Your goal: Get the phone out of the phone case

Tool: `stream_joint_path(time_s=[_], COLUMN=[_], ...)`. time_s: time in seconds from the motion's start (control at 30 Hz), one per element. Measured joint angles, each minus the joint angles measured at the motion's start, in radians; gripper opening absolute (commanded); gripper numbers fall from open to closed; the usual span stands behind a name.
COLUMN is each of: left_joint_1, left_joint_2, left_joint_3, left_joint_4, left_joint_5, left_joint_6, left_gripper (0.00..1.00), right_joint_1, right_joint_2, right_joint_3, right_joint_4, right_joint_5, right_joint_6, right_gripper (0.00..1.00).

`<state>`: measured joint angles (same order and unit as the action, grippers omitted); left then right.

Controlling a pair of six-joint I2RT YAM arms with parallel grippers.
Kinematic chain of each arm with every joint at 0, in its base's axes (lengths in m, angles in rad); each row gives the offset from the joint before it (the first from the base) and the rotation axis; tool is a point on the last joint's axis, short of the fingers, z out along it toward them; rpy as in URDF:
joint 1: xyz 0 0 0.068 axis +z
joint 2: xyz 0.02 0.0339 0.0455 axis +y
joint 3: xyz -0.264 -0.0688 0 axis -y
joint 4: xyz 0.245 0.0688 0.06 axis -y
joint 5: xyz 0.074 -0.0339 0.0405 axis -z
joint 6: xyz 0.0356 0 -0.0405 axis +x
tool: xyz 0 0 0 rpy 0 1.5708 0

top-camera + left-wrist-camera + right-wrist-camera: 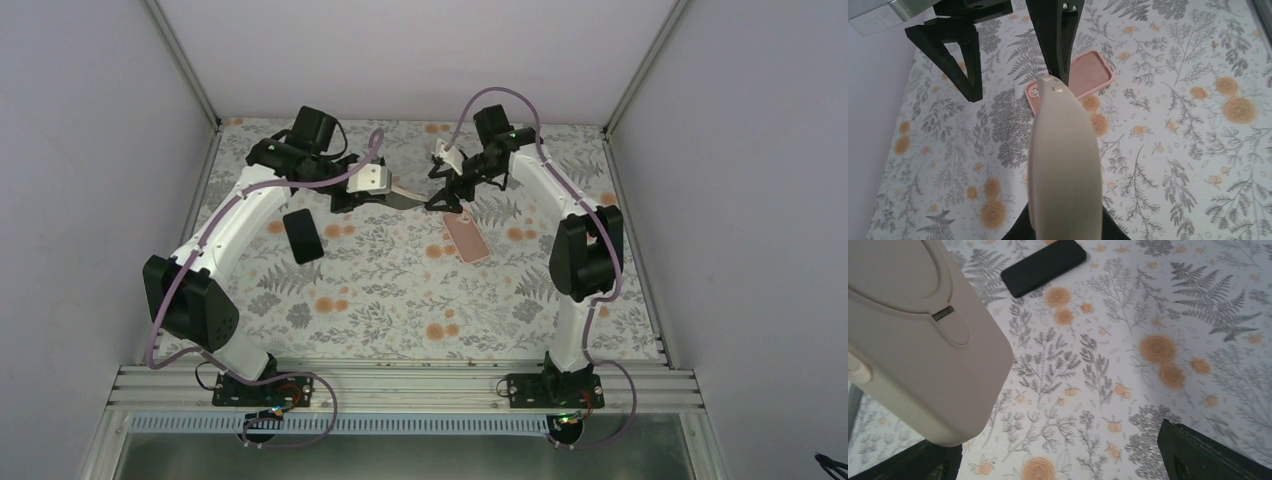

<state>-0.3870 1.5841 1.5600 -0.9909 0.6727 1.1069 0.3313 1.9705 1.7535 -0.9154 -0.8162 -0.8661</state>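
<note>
Top external view: left tool [378, 195] clamps the beige phone case [1063, 160], its long axis pointing right toward the open right tool [450, 200].

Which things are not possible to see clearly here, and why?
Inside of the beige case: left wrist view shows only its narrow side edge; too small from above.
Left pincer fingertips, left wrist view: hidden under that case, cut off by the bottom edge.
Pink case: partly covered by the right pincer.

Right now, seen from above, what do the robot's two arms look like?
Both the left arm and right arm have white curved links, black boxy joint housings and black triangular jaws. A mauve cable loops along each; a green light glows on the right one.
</note>
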Motion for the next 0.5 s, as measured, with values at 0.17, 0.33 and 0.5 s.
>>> stream_joint_path(time_s=[0.17,0.33,0.5], left_joint_1=[-0.014,-0.018,-0.143], left_joint_2=[0.000,0.000,-0.002], left_joint_3=[-0.008,-0.008,-0.070], left_joint_4=[0.047,0.050,-0.235], left_joint_5=[-0.042,-0.054,0.153], left_joint_6=[-0.002,0.000,0.019], left_gripper=[0.02,0.02,0.02], right_joint_1=[-0.001,-0.008,-0.100], right_joint_2=[0.035,0.060,0.071], right_joint_3=[0.074,0.109,0.148], right_joint_4=[-0.040,-0.035,0.194], right_joint_5=[0.060,0.087,0.201], right_joint_6=[-0.024,-0.025,-0.014], right_gripper=[1.00,1.00,1.00])
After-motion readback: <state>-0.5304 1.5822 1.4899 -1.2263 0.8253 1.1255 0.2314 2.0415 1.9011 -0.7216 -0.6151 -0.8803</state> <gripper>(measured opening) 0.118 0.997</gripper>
